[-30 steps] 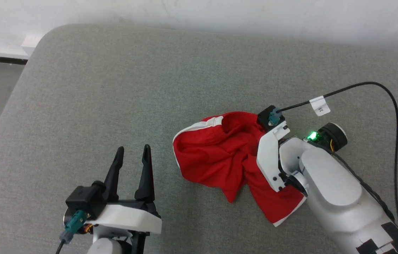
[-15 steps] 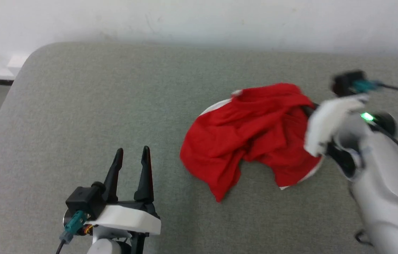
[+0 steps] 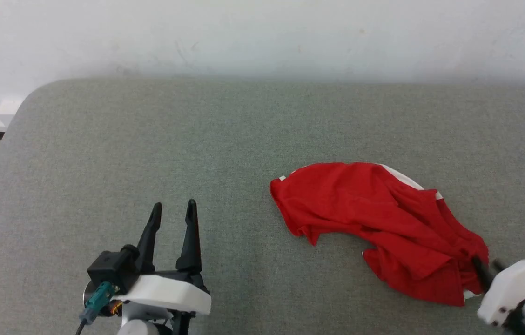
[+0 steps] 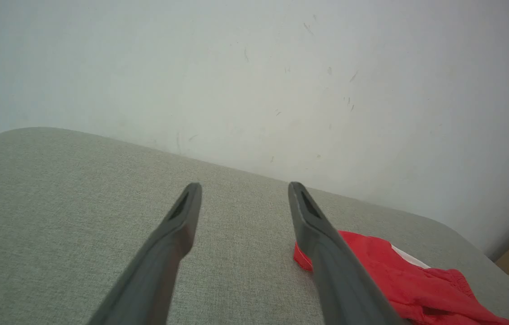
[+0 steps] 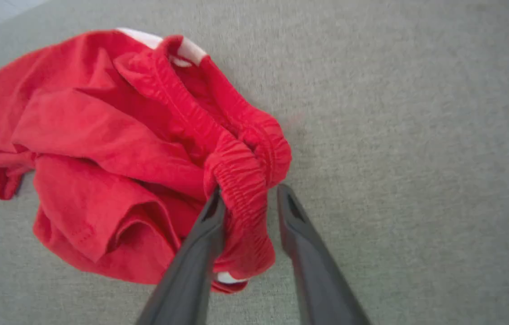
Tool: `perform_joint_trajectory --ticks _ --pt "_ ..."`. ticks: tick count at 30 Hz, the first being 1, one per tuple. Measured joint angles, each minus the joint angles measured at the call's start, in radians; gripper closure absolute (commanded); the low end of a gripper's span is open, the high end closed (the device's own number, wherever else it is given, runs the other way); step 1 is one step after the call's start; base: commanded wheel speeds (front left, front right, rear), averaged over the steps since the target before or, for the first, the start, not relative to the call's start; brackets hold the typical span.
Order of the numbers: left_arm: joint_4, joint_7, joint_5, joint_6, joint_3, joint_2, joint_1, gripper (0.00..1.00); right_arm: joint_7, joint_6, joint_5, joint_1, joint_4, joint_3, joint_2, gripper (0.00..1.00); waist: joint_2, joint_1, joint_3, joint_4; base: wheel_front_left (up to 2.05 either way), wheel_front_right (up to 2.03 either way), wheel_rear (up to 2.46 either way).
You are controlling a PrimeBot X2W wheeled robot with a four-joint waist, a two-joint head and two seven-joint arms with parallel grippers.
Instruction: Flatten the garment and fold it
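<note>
**Head view:** The left gripper (image 3: 174, 204) sits spread and empty near the front edge of the grey fabric cushion (image 3: 151, 130). The right gripper (image 3: 487, 266), by the front right corner, meets the end of the bright red soft garment with white trim (image 3: 374, 209). Half a second earlier the garment lay bunched; it now trails out toward that gripper.

**Left wrist view:** The left gripper (image 4: 243, 187) is parted, with the garment (image 4: 394, 275) off to its right and apart from it.

**Right wrist view:** The right gripper (image 5: 250, 192) is released. The garment's (image 5: 101, 135) gathered waistband lies between the fingers, against one and clear of the other.
</note>
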Motion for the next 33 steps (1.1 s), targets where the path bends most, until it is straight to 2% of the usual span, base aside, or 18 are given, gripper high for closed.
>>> perform_joint_trajectory --ticks 4,8,15,18,21,25,31,32,33 --pt "0.014 0.000 -0.013 -0.009 -0.003 0.000 0.003 0.00 -0.123 0.000 0.012 -0.011 -0.113 -0.057 0.006 0.00 0.0000 -0.0001 -0.014 -0.008 0.00 0.00 0.00" --pt "0.081 0.045 -0.047 -0.010 -0.031 0.000 -0.027 0.00 -0.223 0.000 0.030 -0.020 -0.138 -0.073 0.006 0.00 0.0000 0.0000 -0.022 -0.019 0.00 0.00 0.00" --pt "0.244 0.418 -0.179 0.056 -0.122 0.000 -0.313 0.00 -0.262 0.000 0.035 -0.062 -0.147 -0.029 0.006 0.00 0.0000 0.0001 -0.007 -0.063 0.00 0.00 0.00" --pt "0.353 0.619 -0.193 0.084 -0.183 -0.002 -0.425 0.00 -0.264 0.000 0.053 -0.078 -0.147 -0.001 0.007 0.00 0.0000 0.0002 0.010 -0.091 0.00 0.00 0.00" --pt "0.449 0.732 -0.187 0.123 -0.198 0.000 -0.502 0.00 -0.273 0.000 0.061 -0.090 -0.143 0.016 0.007 0.00 0.0000 0.0002 0.031 -0.123 0.00 0.00 0.00" --pt "0.536 0.781 -0.160 0.162 -0.209 0.028 -0.564 0.00 -0.289 0.000 0.065 -0.094 -0.134 0.016 0.007 0.00 0.0000 0.0002 0.061 -0.169 0.00 0.00 0.00" --pt "0.616 0.795 -0.137 0.177 -0.223 0.046 -0.587 0.00 -0.306 0.000 0.065 -0.094 -0.125 0.009 0.007 0.00 0.0000 0.0003 0.108 -0.218 0.00 0.00 0.00" --pt "0.620 0.801 -0.139 0.176 -0.222 0.047 -0.591 0.27 -0.308 0.000 0.065 -0.094 -0.122 0.009 0.007 0.00 0.0000 0.0002 0.113 -0.224 0.00 0.00 0.00" --pt "0.621 0.802 -0.144 0.169 -0.219 0.048 -0.599 0.78 -0.309 0.000 0.066 -0.094 -0.119 0.009 0.007 0.00 0.0000 0.0001 0.118 -0.229 0.00 0.00 0.00"
